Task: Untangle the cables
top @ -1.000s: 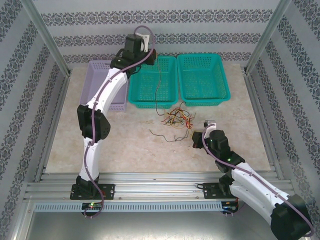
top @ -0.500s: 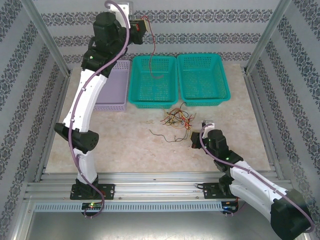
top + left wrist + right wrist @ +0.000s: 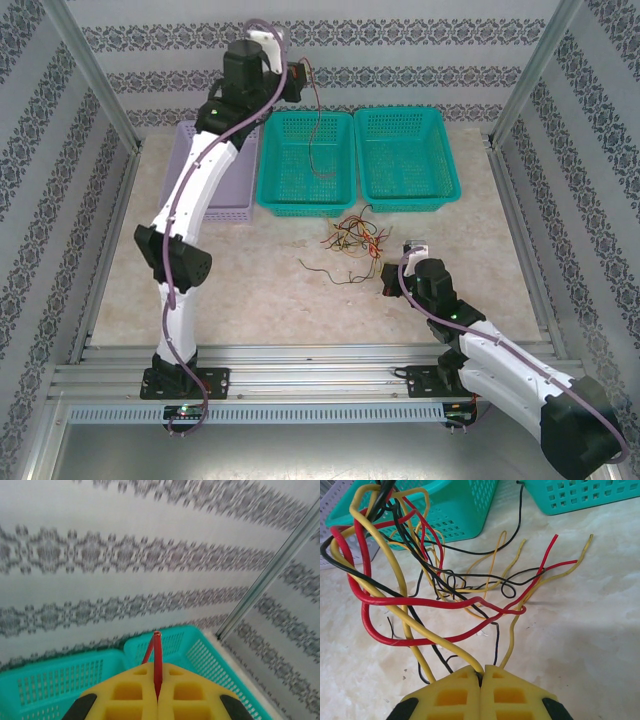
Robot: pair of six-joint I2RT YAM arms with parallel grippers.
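Note:
My left gripper [image 3: 297, 76] is raised high above the back of the left teal basket [image 3: 268, 190], shut on one red cable [image 3: 316, 128] that hangs down into it. In the left wrist view the red cable [image 3: 158, 652] sticks up out of the closed yellow pads [image 3: 158, 672]. A tangle of red, yellow and black cables [image 3: 352, 237] lies on the table in front of the baskets. My right gripper [image 3: 388, 277] sits low at the tangle's near side. Its pads [image 3: 481, 672] are shut on a yellow cable [image 3: 415, 625] that leads into the tangle [image 3: 425, 575].
A second teal basket [image 3: 452, 185] stands right of the first, and a lavender basket [image 3: 236, 205] to its left. A loose black cable [image 3: 328, 272] lies on the table near the tangle. Patterned walls and metal posts enclose the table.
The left arm lifted the red cable up and to the left, then swung back right over the teal basket. The right arm has barely moved.

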